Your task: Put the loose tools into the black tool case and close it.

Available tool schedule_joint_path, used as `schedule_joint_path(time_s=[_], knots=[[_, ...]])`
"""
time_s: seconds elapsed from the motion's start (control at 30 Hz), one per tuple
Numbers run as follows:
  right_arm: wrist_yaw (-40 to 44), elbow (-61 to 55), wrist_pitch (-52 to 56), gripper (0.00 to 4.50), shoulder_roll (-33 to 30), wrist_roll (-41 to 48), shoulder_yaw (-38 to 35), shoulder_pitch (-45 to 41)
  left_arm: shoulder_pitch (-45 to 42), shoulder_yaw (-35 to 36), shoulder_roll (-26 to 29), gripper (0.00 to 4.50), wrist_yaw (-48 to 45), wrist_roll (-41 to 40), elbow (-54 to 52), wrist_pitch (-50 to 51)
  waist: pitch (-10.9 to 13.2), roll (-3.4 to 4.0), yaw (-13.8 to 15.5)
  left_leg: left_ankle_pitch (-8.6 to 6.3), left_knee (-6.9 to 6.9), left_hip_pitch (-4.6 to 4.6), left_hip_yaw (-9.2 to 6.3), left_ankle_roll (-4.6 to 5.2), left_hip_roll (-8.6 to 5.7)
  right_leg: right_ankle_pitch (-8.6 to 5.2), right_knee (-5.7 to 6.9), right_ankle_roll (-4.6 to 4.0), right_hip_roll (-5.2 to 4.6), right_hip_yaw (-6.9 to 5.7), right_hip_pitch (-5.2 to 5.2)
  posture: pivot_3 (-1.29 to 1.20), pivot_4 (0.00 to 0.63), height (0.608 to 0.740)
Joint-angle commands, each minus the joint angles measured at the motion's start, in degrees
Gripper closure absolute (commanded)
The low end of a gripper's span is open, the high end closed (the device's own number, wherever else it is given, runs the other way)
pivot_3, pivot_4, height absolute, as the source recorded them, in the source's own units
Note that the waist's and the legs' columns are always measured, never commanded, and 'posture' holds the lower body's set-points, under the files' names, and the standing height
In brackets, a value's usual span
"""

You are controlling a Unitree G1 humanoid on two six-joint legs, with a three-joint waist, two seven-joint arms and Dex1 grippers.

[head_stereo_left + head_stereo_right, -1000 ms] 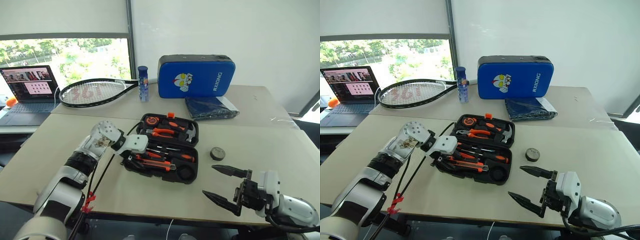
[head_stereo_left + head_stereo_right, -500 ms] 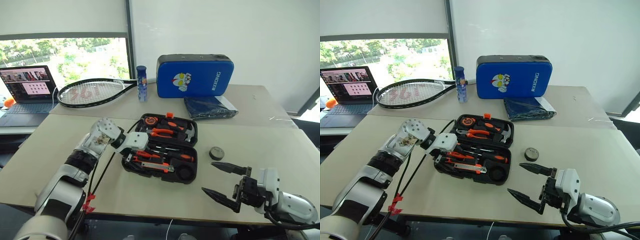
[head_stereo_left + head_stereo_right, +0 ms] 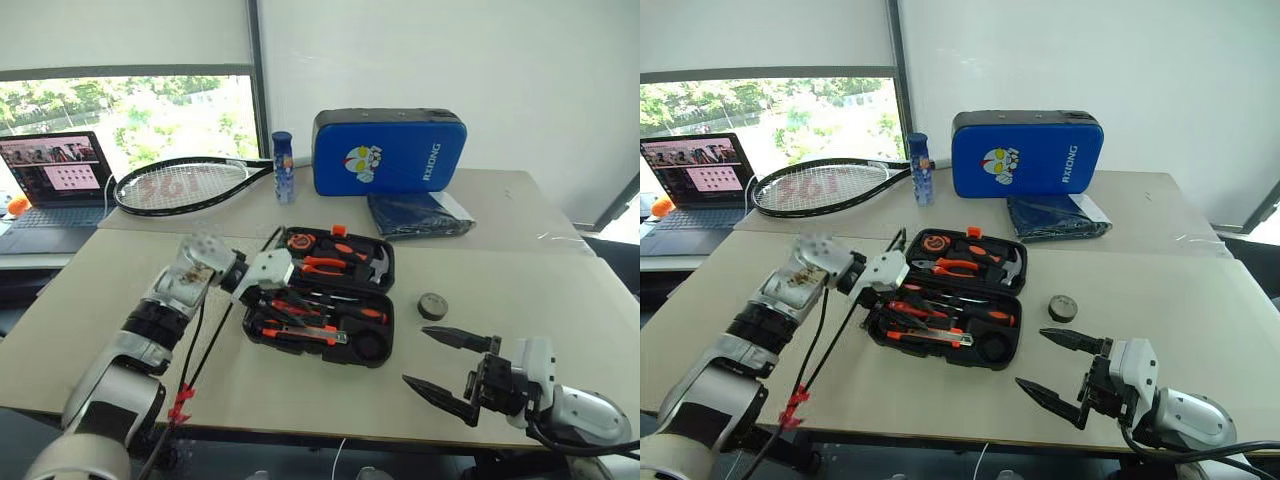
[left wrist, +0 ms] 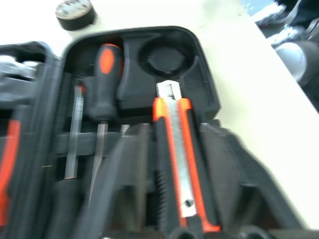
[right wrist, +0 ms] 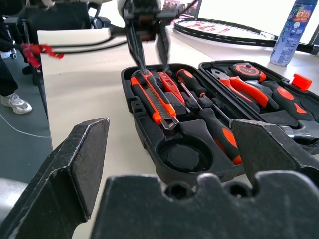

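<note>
Lifted slightly since a second ago, left gripper (image 5: 149,37) hangs just above the near-left end of the black tool case (image 3: 318,297), fingers a little apart, holding nothing I can make out. Case lies lid-open at table (image 3: 560,290) centre. Utility knife (image 4: 182,159) sits in its front slot, a screwdriver (image 4: 102,94) beside it. Tape roll (image 3: 433,306) rests on the table just right of the case. Right gripper (image 3: 450,368) hovers right of and nearer than the case, jaws spread wide, empty.

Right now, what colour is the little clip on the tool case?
Orange. The latch on the black tool case shows best in the right wrist view.
</note>
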Motion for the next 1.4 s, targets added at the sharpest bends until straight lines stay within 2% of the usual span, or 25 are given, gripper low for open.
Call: schedule_joint_path(time_s=[0.03, 0.23, 0.4, 0.57, 0.7, 0.9, 0.97, 1.13, 1.27, 1.4], knots=[[-0.2, -1.1, -0.9, 0.00, 0.3, 0.0, -0.5, 0.0, 0.8, 0.9, -0.8, 4.42, 2.2, 1.6, -1.1, -1.6, 0.0, 0.00, 0.1, 0.00, 0.00, -0.03, -0.01, 0.00, 0.00, 0.00, 0.00, 0.00, 0.00, -0.01, -0.02, 0.00, 0.150, 0.740], [-0.1, -1.2, -0.9, 0.00, 0.2, 0.0, -0.5, -0.1, 1.6, 0.1, -2.3, 4.42, 7.1, 6.8, 2.5, -4.7, 0.0, 0.00, 0.2, 0.00, 0.04, -0.01, -0.01, 0.00, -0.01, 0.00, -0.01, 0.01, 0.00, -0.01, 0.03, 0.00, 0.150, 0.740], [-0.2, -1.4, -0.7, 0.00, 0.4, 0.0, -0.2, 0.0, 2.6, -1.2, -1.5, 4.42, 6.0, 8.6, 3.0, -4.2, 0.0, 0.01, 0.2, 0.00, 0.05, 0.13, -0.01, 0.00, -0.01, 0.01, -0.01, 0.02, 0.00, -0.01, 0.19, 0.00, 0.150, 0.740], [-0.4, -1.6, -0.8, 0.00, 0.4, 0.0, -0.1, 0.2, 3.8, -2.2, -0.2, 4.42, 6.2, 10.6, 3.0, -0.4, 0.0, 0.02, 0.0, -0.01, -0.04, 0.86, 0.02, 0.00, 0.00, -0.07, -0.11, 0.15, 0.00, -0.01, 0.94, 0.00, 0.150, 0.740], [-0.6, -1.7, -0.9, 0.00, 0.6, 0.0, -0.1, 0.4, 4.4, -2.6, 0.1, 4.42, 8.4, 12.6, 3.8, 2.8, -0.1, 0.09, 0.0, 0.02, -0.04, 1.04, 0.03, 0.02, 0.00, -0.23, -0.07, 0.41, 0.02, 0.04, 1.08, 0.00, 0.150, 0.740], [-1.1, -1.8, -1.0, 0.00, 1.2, -0.4, 0.5, 0.3, 5.1, -2.2, -1.1, 4.42, 11.5, 12.4, 2.9, 7.9, -0.2, 0.37, -0.1, 0.02, -0.07, 1.70, 0.05, 0.03, 0.00, -0.28, -0.15, 0.46, 0.04, 0.08, 1.75, 0.00, 0.150, 0.740], [-1.1, -1.9, -1.0, 0.00, 1.4, -0.4, 0.6, 0.3, 5.9, -1.2, -1.3, 4.42, 10.0, 10.0, 1.1, 7.9, -0.3, 0.46, -0.1, 0.02, -0.07, 1.75, 0.06, 0.02, 0.00, -0.28, -0.16, 0.47, 0.04, 0.12, 1.78, 0.00, 0.150, 0.740], [-1.1, -1.7, -0.9, 0.00, 1.6, -0.5, 0.6, 0.4, 6.0, 2.9, -2.3, 4.42, 8.2, 5.4, -0.2, 2.1, -0.3, 0.48, 0.0, 0.02, -0.12, 1.71, 0.09, 0.03, 0.00, -0.30, -0.23, 0.48, 0.04, 0.16, 1.73, 0.00, 0.150, 0.740], [-0.9, -1.5, -1.0, 0.00, 1.6, -0.5, 0.6, 0.4, 4.9, 6.4, -3.8, 4.42, 8.6, 2.1, 0.9, -3.0, -0.3, 0.47, 0.2, 0.02, -0.12, 1.10, 0.06, 0.03, 0.00, -0.28, -0.31, 0.46, 0.04, 0.12, 1.22, 0.00, 0.150, 0.740], [-0.9, -1.5, -0.9, 0.00, 1.6, -0.5, 0.7, 0.4, 4.5, 7.0, -4.7, 4.42, 10.3, 3.0, 2.7, -4.8, -0.3, 0.46, 0.2, -0.03, -0.12, 0.71, 0.04, 0.10, -0.03, -0.08, -0.34, 0.14, 0.03, 0.14, 0.85, 0.00, 0.150, 0.740]])
